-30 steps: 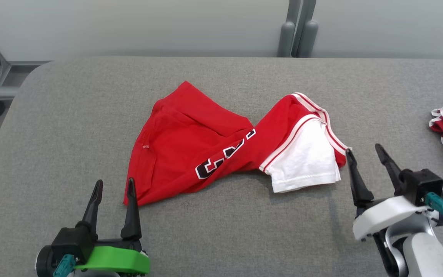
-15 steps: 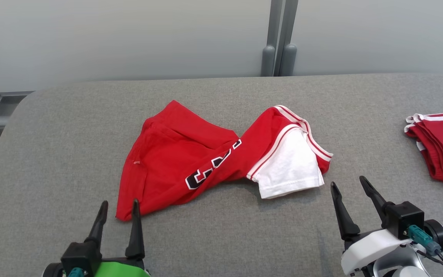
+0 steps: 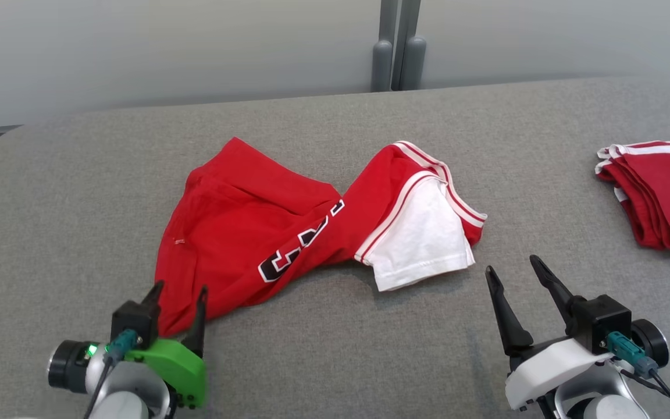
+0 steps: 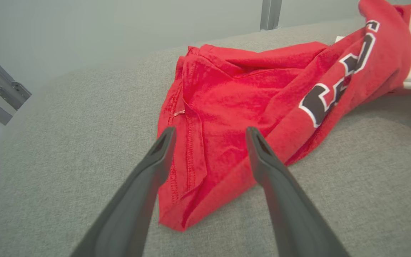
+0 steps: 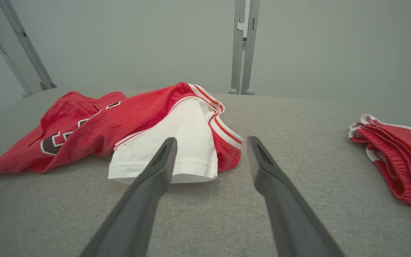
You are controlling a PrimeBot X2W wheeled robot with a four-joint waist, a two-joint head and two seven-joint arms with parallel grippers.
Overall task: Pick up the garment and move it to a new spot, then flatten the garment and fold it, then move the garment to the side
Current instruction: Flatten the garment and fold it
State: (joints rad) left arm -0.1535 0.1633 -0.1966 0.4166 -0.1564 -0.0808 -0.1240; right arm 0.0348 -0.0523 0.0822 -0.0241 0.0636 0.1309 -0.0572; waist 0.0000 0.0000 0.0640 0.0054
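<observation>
**Condition.** A crumpled red fabric garment (image 3: pixel 242 233) with black-and-white lettering lies at the centre of the frame on the grey cloth-covered table (image 3: pixel 335 361). It is twisted at its middle and not flat. Its white short sleeve (image 3: pixel 422 244) lies toward the right.

**Hands.** The left hand (image 3: pixel 181 286), at the lower left of the frame, has its two dark fingers apart and holds nothing. The tips sit over the garment's lower left corner (image 4: pixel 177 221). They do not touch the cloth. The right hand (image 3: pixel 510 263), at the lower right, also has its fingers apart and is empty. It stands near the white sleeve and clear of it.

**Judgement.** The step in hand appears to be the first pick-up.
- The left hand should come down with the hem corner between its fingers and take every layer there, as the cloth is doubled over at that point.
- The right hand needs to move up the frame to the sleeve or the striped trim before closing.
- Both should lift together and evenly, or the twist is likely to tighten.
- The new spot should be kept well apart from the stack at the right edge.

**Count.**
- Loose garment: one.
- Folded stack of red cloth with white trim (image 3: pixel 660 198), at the right edge: one, though the number of pieces in it cannot be told.
- Hands: two.
- Table: one.
</observation>
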